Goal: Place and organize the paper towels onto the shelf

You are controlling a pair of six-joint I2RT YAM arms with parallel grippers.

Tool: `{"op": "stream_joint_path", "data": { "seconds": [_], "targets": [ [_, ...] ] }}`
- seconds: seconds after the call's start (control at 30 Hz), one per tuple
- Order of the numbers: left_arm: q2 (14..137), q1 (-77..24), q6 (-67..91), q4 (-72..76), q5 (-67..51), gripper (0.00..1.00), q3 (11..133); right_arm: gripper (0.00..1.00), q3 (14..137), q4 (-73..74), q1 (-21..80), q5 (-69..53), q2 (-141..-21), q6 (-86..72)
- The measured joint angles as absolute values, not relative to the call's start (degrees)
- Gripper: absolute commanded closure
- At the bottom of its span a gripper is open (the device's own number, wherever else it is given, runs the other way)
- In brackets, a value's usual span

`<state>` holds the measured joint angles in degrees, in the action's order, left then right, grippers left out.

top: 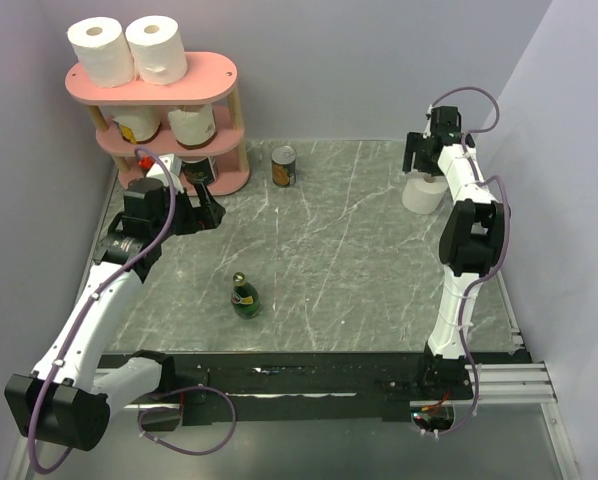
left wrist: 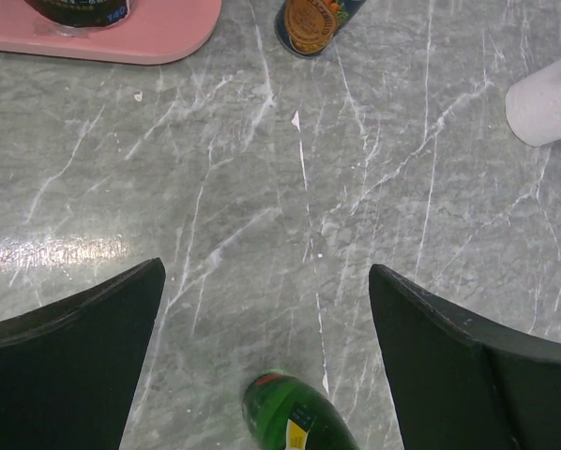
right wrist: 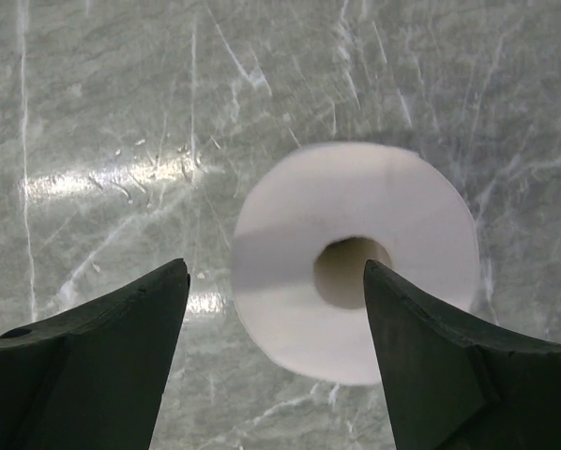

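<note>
Grey marble table (top: pixel 359 250), white roll (right wrist: pixel 356 197) partly behind right pincer (right wrist: pixel 276 267), bottle (left wrist: pixel 295 422) cropped

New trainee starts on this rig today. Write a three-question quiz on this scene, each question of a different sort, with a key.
1. True or false: the left gripper is clamped on a roll.
2. What sits directly below the right gripper? A) tin can B) white paper towel roll C) green bottle
3. Fill in: ___ white rolls stand on the top board of the pink shelf.
Key: 1 false, its jaws are open and empty. 2 B. 3 two.
</note>
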<state>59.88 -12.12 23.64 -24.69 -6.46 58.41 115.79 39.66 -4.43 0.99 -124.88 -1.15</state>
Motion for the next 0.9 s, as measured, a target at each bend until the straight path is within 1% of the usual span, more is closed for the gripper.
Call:
{"op": "stream_joint_path", "data": {
  "seconds": [0.17,0.37,0.53,0.73,0.9],
  "targets": [
    [59.88,-11.97,23.62,-24.67,-6.83,0.04,58.39,0.26,117.54,40.32,-4.38,0.6,-127.37,-0.95],
    [59.86,-11.97,23.64,-24.67,-6.76,0.04,58.39,0.31,117.54,41.56,-4.38,0.6,-127.68,-0.93],
    [59.81,-11.97,23.64,-24.67,-6.7,0.04,58.39,0.31,117.54,41.58,-4.38,0.6,-127.68,-0.93],
    [59.81,-11.97,23.64,-24.67,-6.63,0.04,58.28,0.32,117.54,41.58,-4.38,0.84,-127.68,-0.93],
    [59.59,-11.97,23.64,-24.62,-6.61,0.04,58.28,0.37,117.32,41.52,-4.38,1.08,-127.68,-0.93]
  ]
}}
